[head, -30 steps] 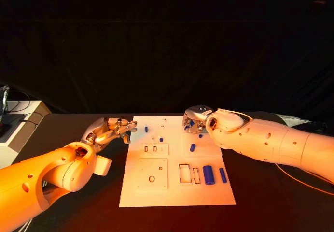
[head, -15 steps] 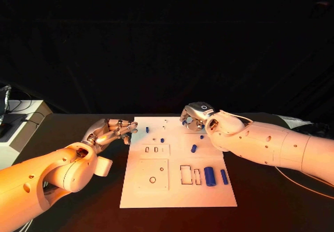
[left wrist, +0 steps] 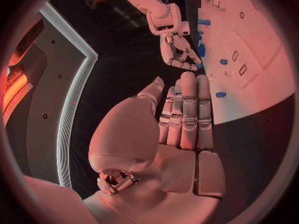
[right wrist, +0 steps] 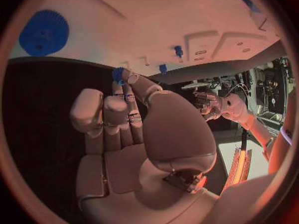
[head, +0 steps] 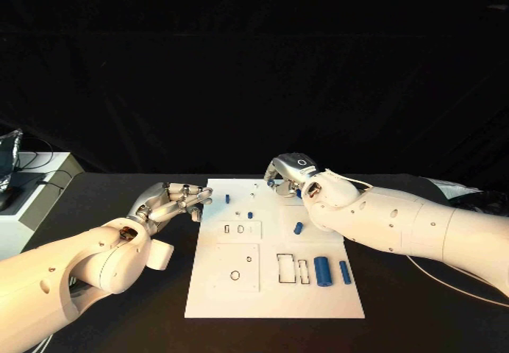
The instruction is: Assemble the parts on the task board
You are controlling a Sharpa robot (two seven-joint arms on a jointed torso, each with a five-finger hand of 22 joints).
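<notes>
Parts lie scattered on the task board [head: 273, 294] at the tabletop's centre; a blue gear [right wrist: 44, 33] sits near its 12 o'clock edge. The right hand [head: 288, 176] has drifted from the board's 1 o'clock corner toward 12, fingers [right wrist: 118, 109] curled around a small blue part [right wrist: 117, 74]. The left hand [head: 175, 200] stays at 10 o'clock, fingers straight, empty. Placement looks close.

Count: one white task board [head: 273, 294]; two blue cylinders [head: 321, 267] [head: 343, 272] at its 4 o'clock. Three small blue pegs [head: 226, 198] [head: 249, 215] [head: 298, 227] from 11 o'clock to centre. One blue gear [right wrist: 44, 32]; one blue piece [right wrist: 118, 74] pinched by the right hand [right wrist: 134, 134].
</notes>
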